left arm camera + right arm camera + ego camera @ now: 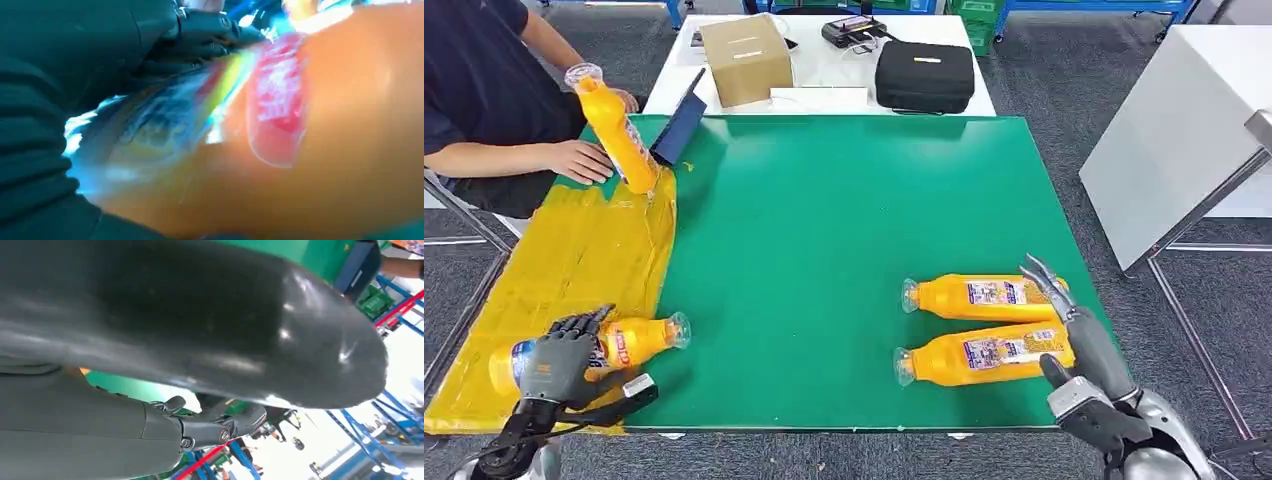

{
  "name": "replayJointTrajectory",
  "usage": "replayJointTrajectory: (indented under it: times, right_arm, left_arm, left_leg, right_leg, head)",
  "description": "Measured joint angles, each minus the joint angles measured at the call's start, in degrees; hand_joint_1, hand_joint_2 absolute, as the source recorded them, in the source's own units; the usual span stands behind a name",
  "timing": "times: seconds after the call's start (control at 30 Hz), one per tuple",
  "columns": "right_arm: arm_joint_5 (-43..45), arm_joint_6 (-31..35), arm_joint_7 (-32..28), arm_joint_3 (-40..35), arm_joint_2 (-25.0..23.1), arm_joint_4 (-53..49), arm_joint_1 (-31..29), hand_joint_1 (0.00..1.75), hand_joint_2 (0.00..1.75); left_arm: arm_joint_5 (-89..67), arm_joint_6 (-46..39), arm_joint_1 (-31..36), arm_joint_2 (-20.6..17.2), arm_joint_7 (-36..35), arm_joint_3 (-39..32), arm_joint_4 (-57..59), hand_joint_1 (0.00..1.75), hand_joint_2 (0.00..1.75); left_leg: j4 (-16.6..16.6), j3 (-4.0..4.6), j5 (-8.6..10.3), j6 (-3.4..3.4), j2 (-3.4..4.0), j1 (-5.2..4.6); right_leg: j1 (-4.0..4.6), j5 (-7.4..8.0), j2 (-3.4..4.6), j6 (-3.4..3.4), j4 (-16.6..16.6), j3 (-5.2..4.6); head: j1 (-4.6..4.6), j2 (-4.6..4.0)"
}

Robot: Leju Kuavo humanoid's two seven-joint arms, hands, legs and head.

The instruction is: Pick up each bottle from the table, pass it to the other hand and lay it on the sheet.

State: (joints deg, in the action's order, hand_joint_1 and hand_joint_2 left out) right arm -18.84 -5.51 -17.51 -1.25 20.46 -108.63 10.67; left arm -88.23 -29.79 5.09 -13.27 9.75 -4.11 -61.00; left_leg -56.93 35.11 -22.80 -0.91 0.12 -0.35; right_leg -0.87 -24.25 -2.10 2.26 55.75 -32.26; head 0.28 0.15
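**One bottle being let go on the sheet, two still waiting on the table**

Head view: At the lower left of the frame the left hand (pixel 559 358) is open over an orange bottle (pixel 629 340) that lies on the yellow sheet (pixel 574 255). Its long axis runs almost straight across the picture, cap end to the right and reaching just past the sheet's edge onto the green table (pixel 824 220). I judge this bottle to be already laid down, now being let go. At the lower right two more bottles lie side by side on the green, well apart from the sheet: the upper bottle (pixel 984 296) and the lower bottle (pixel 984 355), both with long axes across the frame and caps pointing left. The right hand (pixel 1064 320) hovers by their base ends with fingers extended, gripping nothing. At the upper left a person's hand (pixel 579 160) steadies a fourth bottle (pixel 616 128), tilted, on the sheet's far end, cap uppermost. So two bottles look still to be picked, passed and laid.

Left wrist view: The orange bottle (pixel 350 125) sits close against the lens, its red label showing, with dark fingers (pixel 210 35) over it at the upper part of the picture. The hand is letting go.

Right wrist view: A thick grey thumb (pixel 200 325) crosses the upper frame, darker fingers (pixel 225 425) lie stretched out below it, and nothing is between them.
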Motion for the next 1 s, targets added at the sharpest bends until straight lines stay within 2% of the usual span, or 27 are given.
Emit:
replayJointTrajectory:
  times: [0.03,0.17,0.33,0.47,0.7,0.8,0.93,1.0]
  right_arm:
    - [-0.1,0.0,0.1,0.0,0.1,0.1,-0.4,0.00,1.75]
    - [-1.8,-0.3,1.5,-0.5,1.2,0.4,-1.2,0.00,1.75]
    - [-5.4,-3.4,5.5,-0.8,6.2,0.4,0.0,0.00,1.75]
    - [-6.6,-4.7,6.4,-0.9,9.6,0.5,0.5,0.00,1.75]
    - [-7.2,-5.4,8.4,-1.1,14.0,0.3,2.2,0.00,1.75]
    - [-6.5,-6.2,10.0,-0.3,16.5,-0.6,4.6,0.00,1.75]
    - [-6.3,-8.6,12.0,2.0,20.2,-1.5,7.7,0.00,1.75]
    - [-6.6,-8.8,12.6,2.5,21.5,-1.7,9.0,0.00,1.75]
  left_arm:
    - [0.6,0.3,0.0,-0.1,0.8,0.3,0.1,0.00,0.00]
    - [4.6,1.8,-0.3,-0.8,4.5,1.7,0.1,0.00,0.00]
    - [11.1,5.3,-1.2,-2.1,9.4,2.1,-1.8,0.00,0.00]
    - [17.3,8.9,-2.2,-3.8,13.7,2.3,-3.8,0.00,0.00]
    - [33.3,13.2,-4.4,-3.5,22.9,1.5,-8.6,0.00,0.00]
    - [47.1,19.3,-4.5,-1.7,28.4,-0.2,-12.0,0.00,0.00]
    - [73.2,36.6,-2.0,2.7,28.3,-5.4,-17.7,0.00,0.00]
    - [80.1,42.2,-0.6,4.6,27.8,-8.0,-19.8,0.00,0.00]
  left_leg:
    - [0.0,0.00,0.01,-0.01,-0.02,0.00]
    - [0.0,0.07,0.06,-0.06,-0.12,-0.04]
    - [0.0,0.10,0.03,-0.09,-0.13,-0.11]
    - [0.0,0.10,0.02,-0.08,-0.11,-0.10]
    - [0.0,0.16,0.03,-0.08,-0.09,-0.09]
    - [0.0,0.29,0.04,-0.09,-0.12,-0.12]
    - [-0.1,0.39,0.04,-0.10,-0.11,-0.14]
    - [-0.1,0.38,0.03,-0.11,-0.12,-0.14]
  right_leg:
    - [-0.01,-0.01,-0.01,0.01,0.0,0.00]
    - [-0.06,-0.01,-0.11,0.02,0.0,0.02]
    - [-0.11,-0.02,-0.12,0.04,0.0,0.01]
    - [-0.10,-0.02,-0.10,0.04,0.0,-0.02]
    - [-0.10,-0.02,-0.10,0.04,0.0,-0.15]
    - [-0.13,0.00,-0.12,0.06,0.0,-0.27]
    - [-0.14,0.07,-0.10,0.15,0.0,-0.32]
    - [-0.14,0.08,-0.09,0.17,0.0,-0.31]
  head:
    - [-0.02,0.00]
    - [-0.02,0.00]
    - [0.00,0.00]
    - [-0.02,0.00]
    - [0.00,0.00]
    - [0.00,0.00]
    - [0.00,0.00]
    - [-0.02,0.00]
